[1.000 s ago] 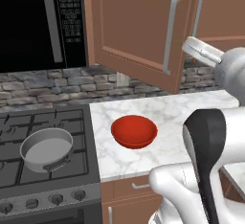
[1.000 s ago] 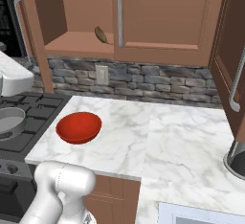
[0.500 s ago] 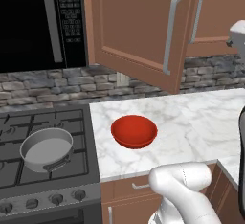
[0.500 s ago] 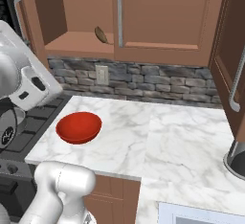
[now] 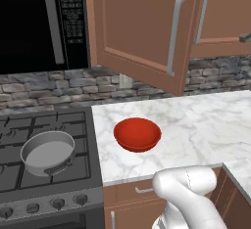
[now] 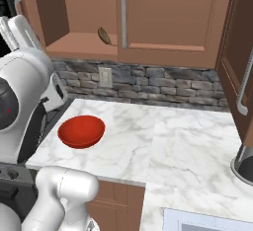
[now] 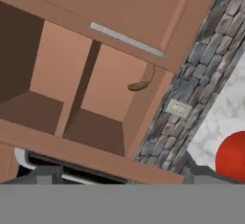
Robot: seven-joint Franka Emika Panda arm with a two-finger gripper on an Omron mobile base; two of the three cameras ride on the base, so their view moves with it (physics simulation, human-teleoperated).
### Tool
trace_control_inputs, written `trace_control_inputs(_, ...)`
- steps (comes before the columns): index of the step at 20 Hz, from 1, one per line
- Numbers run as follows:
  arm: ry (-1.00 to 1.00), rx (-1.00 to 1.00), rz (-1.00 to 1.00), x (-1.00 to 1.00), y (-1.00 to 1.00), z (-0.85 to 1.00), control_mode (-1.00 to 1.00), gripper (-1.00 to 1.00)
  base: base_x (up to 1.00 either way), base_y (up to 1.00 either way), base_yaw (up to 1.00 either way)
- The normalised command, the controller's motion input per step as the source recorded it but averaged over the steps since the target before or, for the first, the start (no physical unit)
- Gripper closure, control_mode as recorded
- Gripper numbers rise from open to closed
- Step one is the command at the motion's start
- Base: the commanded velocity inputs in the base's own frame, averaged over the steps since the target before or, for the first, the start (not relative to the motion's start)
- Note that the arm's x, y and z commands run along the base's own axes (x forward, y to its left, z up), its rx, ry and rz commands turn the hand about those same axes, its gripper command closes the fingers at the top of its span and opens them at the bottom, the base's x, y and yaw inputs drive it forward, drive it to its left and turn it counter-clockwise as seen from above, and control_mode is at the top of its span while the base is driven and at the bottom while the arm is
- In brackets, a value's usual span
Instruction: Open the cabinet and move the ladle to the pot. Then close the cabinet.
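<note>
The cabinet [image 6: 148, 18] hangs on the wall above a marble counter [image 5: 206, 125], with its left door [image 5: 142, 27] swung wide open toward the room and its right door [image 6: 168, 13] closed; each door carries 1 long vertical silver bar handle. Inside the open half, the ladle [image 6: 105, 35] lies on the bottom shelf, close to the edge of the closed door — its small rounded scoop [image 7: 139, 85] rests on the shelf floor and its thin handle curves away behind the door's edge in the hand view. The pot [image 5: 47, 152] sits on the black stove [image 5: 29, 174] to the left of the counter, its pale interior showing and a short handle at its front. A red bowl [image 5: 138, 134] stands on the marble between stove and cabinet, well apart from the pot. A black microwave [image 5: 41, 22] hangs over the stove, just beside the open door. In the hand view the gripper [image 7: 117, 176] points at the open compartment from in front and outside it, well apart from the ladle — its 2 fingertips [image 7: 45, 175] sit far apart at the bottom edge, spread wide with nothing between them.
</note>
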Motion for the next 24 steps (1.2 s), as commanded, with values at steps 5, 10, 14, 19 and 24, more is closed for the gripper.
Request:
trace_control_inputs(5,0.00,0.16,0.06,0.19,0.00,-0.15,-1.00,-1.00,0.00,0.00,0.00)
trace_control_inputs(10,0.00,0.15,0.00,0.12,0.08,-0.28,-1.00,-1.00,0.00,0.00,0.00)
trace_control_inputs(14,0.00,0.15,0.00,0.11,0.07,-0.17,-1.00,-1.00,0.00,0.00,0.00)
trace_control_inputs(19,0.05,0.28,0.05,0.13,0.00,-0.10,-1.00,-1.00,0.00,0.00,0.00)
trace_control_inputs(24,0.08,0.29,0.19,0.14,0.00,-0.10,-1.00,-1.00,0.00,0.00,0.00)
